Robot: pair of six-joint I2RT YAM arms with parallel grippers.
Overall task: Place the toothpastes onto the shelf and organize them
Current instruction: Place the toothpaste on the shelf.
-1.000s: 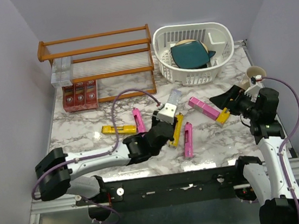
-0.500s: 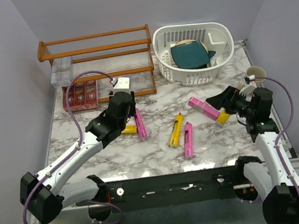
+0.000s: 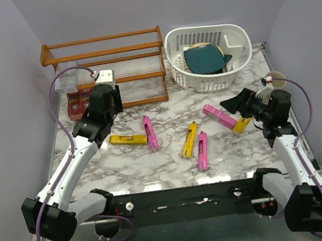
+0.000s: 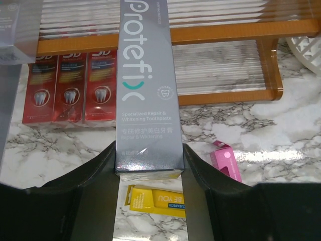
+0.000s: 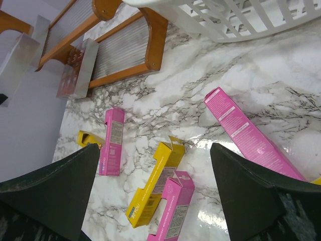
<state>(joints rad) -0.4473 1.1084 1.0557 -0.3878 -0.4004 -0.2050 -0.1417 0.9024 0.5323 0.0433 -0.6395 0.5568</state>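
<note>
Since a second ago the left arm has swung from the middle of the table over to the left front of the shelf, taking the silver carton with it. The right arm has edged slightly inward. The left gripper is part-closed on the carton's near end, one black finger flat on each long side. The carton's long axis runs straight away from the wrist toward the shelf, printed face up, with its far end beyond the top of the left wrist view. It hangs just to the right of the three red cartons, which lie side by side at the shelf's left end, under the slats, also pointing front to back. The shelf is orange-brown wood with rounded rails and a tier of clear ribbed slats. The silver carton is glossy, square-edged card. The right gripper stands wide and holds nothing, over the right side of the white-and-grey marbled table. A pink carton and a yellow one lie just beside it. Four more lie apart mid-table, two pink and two yellow, at differing angles. A white slotted basket sits right of the shelf.
</note>
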